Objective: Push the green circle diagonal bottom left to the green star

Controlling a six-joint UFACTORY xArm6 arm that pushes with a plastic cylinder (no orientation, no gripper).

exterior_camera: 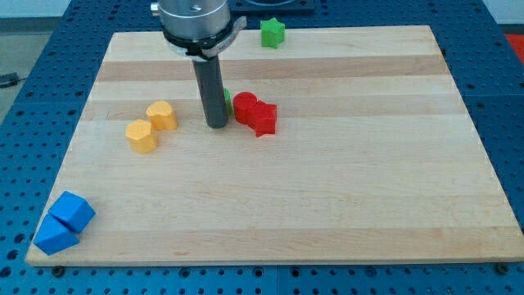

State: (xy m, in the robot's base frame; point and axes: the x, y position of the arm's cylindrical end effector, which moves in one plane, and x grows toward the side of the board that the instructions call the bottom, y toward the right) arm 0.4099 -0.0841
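A wooden board (327, 205) is seen lying on a blue perforated table (33, 49). The dark rod is held upright over the board's upper middle, and my tip (216, 125) is set on the wood there. No gripper is fitted, so nothing is grasped or clamped; the rod only touches the surface.

The green circle (228, 96) is almost wholly hidden behind the rod: only a thin green sliver is seen at the rod's right side, just above the tip and touching or nearly touching the rod. Its shape cannot be made out. The green star (273, 33) is placed at the board's top edge, right of the middle, well apart from the circle.

Just right of the tip a red circle (245, 106) is found, with a red star (264, 119) touching it at its lower right. To the tip's left two yellow blocks (162, 115) (141, 136) are set close together. At the bottom left corner two blue blocks (73, 211) (56, 236) are seen touching, the lower one reaching the board's edge.
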